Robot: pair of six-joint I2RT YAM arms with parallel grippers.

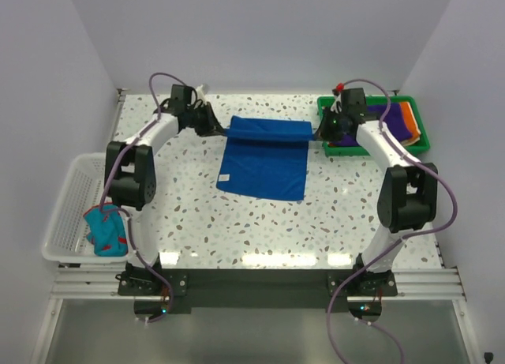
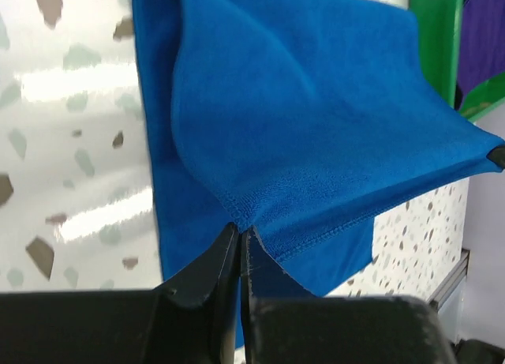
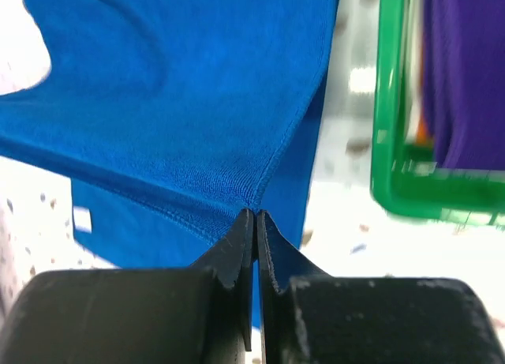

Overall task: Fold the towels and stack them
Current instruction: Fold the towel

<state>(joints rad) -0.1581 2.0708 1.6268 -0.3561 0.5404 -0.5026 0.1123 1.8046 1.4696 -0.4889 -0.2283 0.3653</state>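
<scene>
Pinched shut, our left jaws hold the far left corner of the blue towel [image 1: 264, 163] and our right jaws hold its far right corner. The edge is stretched between them well above the desk [image 1: 237, 222], and the near part lies flat mid-desk. At the desk's left edge, a white basket [image 1: 63, 222] carries a teal-and-red towel [image 1: 106, 234]. The green tray [image 1: 418, 147] at far right holds a purple towel [image 1: 392, 121] and an orange towel [image 1: 410, 115].

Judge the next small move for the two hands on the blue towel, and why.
Probably carry both pinched corners toward the near edge: the left hand and right hand are each shut on a far corner of the blue towel, and the rest of it lies flat.
</scene>
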